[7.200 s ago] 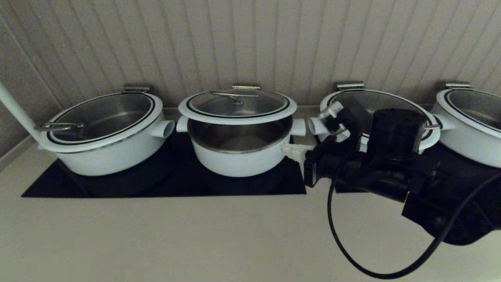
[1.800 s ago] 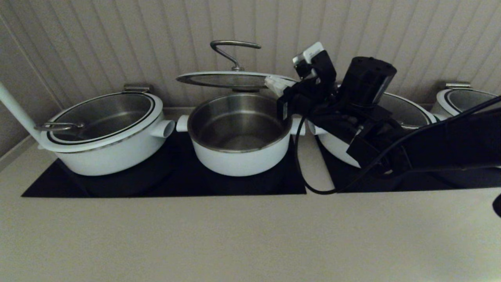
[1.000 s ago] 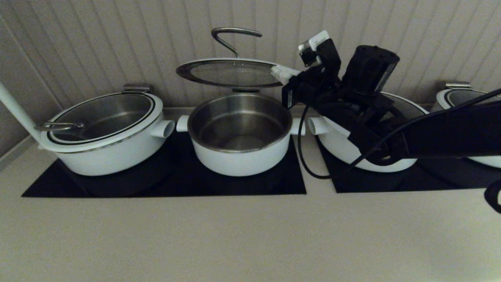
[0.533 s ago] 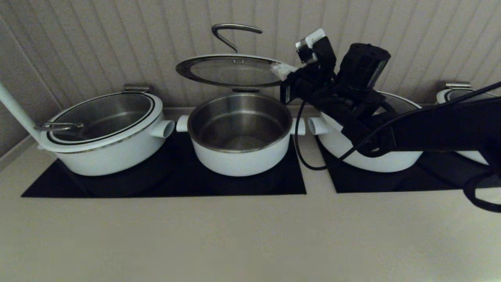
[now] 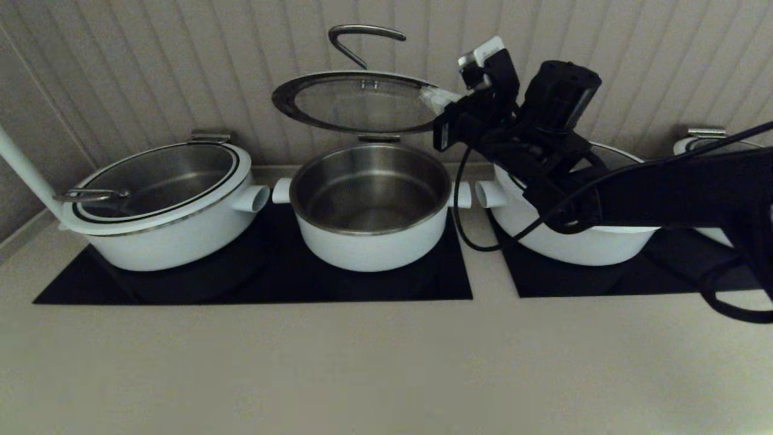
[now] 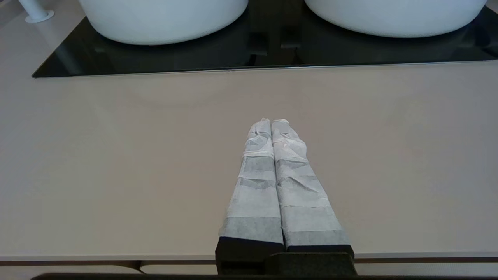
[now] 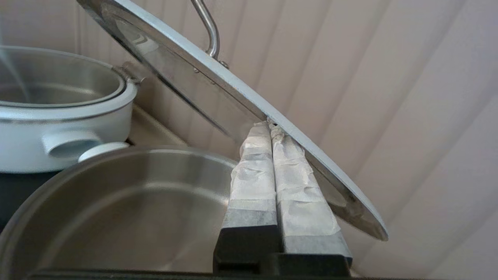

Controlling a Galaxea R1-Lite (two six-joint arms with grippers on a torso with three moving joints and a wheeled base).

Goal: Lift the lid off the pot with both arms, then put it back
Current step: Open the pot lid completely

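Observation:
The lid (image 5: 356, 103) hangs in the air above the pot (image 5: 369, 244), tilted so its glass underside faces me, with its steel handle (image 5: 362, 36) on top. My right gripper (image 5: 432, 99) is at the lid's right rim. In the right wrist view its fingers are shut together and the gripper (image 7: 269, 126) touches the underside of the lid's white rim (image 7: 233, 89), with nothing between them. The open pot's steel inside (image 7: 116, 217) lies below. My left gripper (image 6: 271, 122) is shut and empty, low over the beige counter in front of the pots; it does not show in the head view.
A wider white pot (image 5: 163, 241) stands left of the pot, another (image 5: 580, 244) right of it under my right arm, and a further one (image 5: 703, 142) at the far right. All sit on black cooktops (image 5: 90, 284). A ribbed wall is close behind. A white pole (image 5: 24, 172) stands at the left.
My right gripper has risen with the lid on its tips; the lid is higher above the pot and tilted more toward me. The pot and left arm have not moved.

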